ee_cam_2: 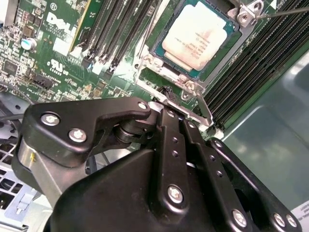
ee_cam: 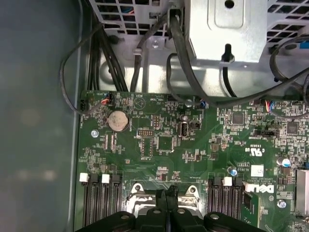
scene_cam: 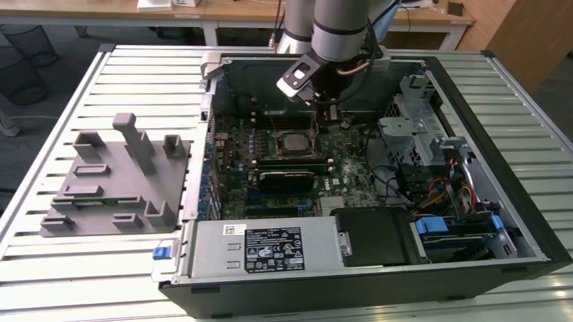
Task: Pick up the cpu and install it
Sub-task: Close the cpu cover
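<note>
While cpu [ee_cam_2: 198,34] sits socketed, fingers [ee_cam: 162,200] clenched empty above motherboard [ee_cam: 164,145]; case [scene_cam: 358,293] on slatted table [scene_cam: 134,80], desks [scene_cam: 241,10] behind

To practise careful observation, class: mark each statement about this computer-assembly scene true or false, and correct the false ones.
1. The cpu lies in the socket on the motherboard. True.
2. The gripper holds the cpu. False: it hangs above the motherboard, apart from the cpu.
3. The computer case is open. True.
4. The grey fixture stands inside the case. False: it sits on the table, at the exterior view's left of the case.
</note>
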### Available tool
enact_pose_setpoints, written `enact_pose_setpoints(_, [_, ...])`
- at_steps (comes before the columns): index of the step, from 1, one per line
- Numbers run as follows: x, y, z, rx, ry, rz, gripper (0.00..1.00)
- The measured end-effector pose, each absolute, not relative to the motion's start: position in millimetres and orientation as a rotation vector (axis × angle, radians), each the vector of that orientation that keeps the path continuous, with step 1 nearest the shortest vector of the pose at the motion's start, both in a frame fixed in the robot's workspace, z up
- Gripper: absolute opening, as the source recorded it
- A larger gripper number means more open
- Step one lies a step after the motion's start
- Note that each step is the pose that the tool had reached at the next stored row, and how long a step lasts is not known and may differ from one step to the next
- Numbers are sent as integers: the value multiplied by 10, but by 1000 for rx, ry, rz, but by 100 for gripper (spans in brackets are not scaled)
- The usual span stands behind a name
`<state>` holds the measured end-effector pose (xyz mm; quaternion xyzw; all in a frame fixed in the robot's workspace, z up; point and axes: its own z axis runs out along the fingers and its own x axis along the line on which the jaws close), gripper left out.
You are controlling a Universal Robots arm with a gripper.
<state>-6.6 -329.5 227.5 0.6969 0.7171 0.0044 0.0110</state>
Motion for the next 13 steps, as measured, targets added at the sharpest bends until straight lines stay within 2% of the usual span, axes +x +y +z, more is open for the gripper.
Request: enact_pose_setpoints(13, [-315,-3295,2212,2174,2237,14,11])
